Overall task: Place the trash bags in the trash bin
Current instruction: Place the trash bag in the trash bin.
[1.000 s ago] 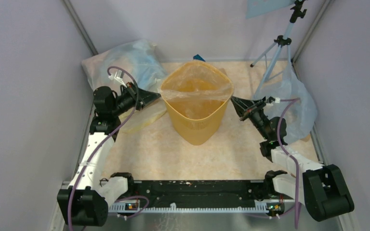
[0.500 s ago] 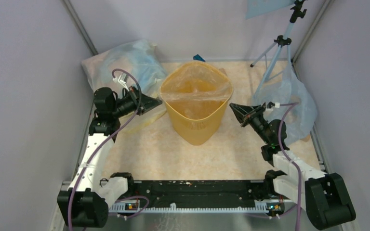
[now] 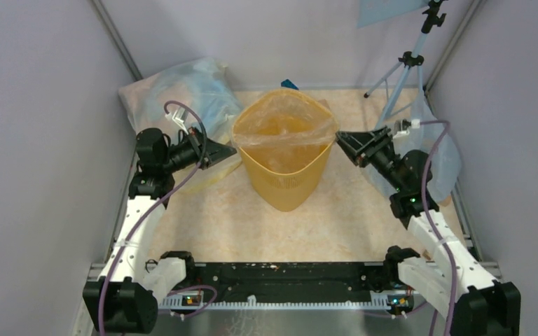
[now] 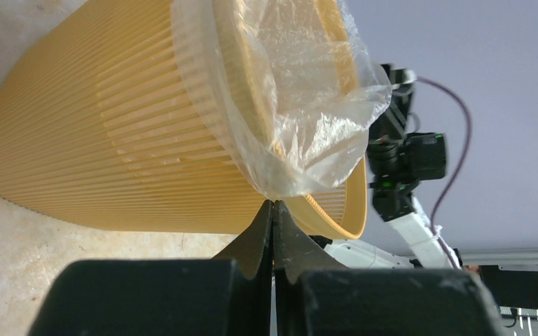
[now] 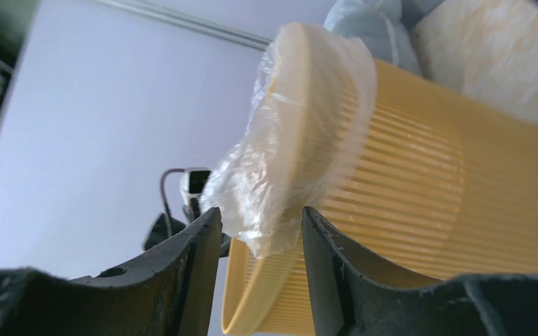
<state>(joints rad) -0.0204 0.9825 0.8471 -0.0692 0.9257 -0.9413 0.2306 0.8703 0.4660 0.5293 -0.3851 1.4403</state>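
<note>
A: Item one, bin (image 3: 287, 178)?
B: Yellow-orange translucent plastic with ribbed tapering walls, a rounded-square rim and a lattice band low down. Upright, mid tabletop (image 3: 238, 224).
A: Item two, bag (image 3: 284, 122)?
B: Thin clear film, glossy and wrinkled. It sits inside the bin as a liner, mouth folded out over the rim.
A: Left fingers (image 4: 256, 234)?
B: Closed tight, empty, just beside the film's edge at the bin's left rim.
A: Right fingers (image 5: 192, 259)?
B: Parted with a narrow gap. A loose fold of film hangs between them at the right rim, unclamped. Releasing or about to pinch: cannot tell.
</note>
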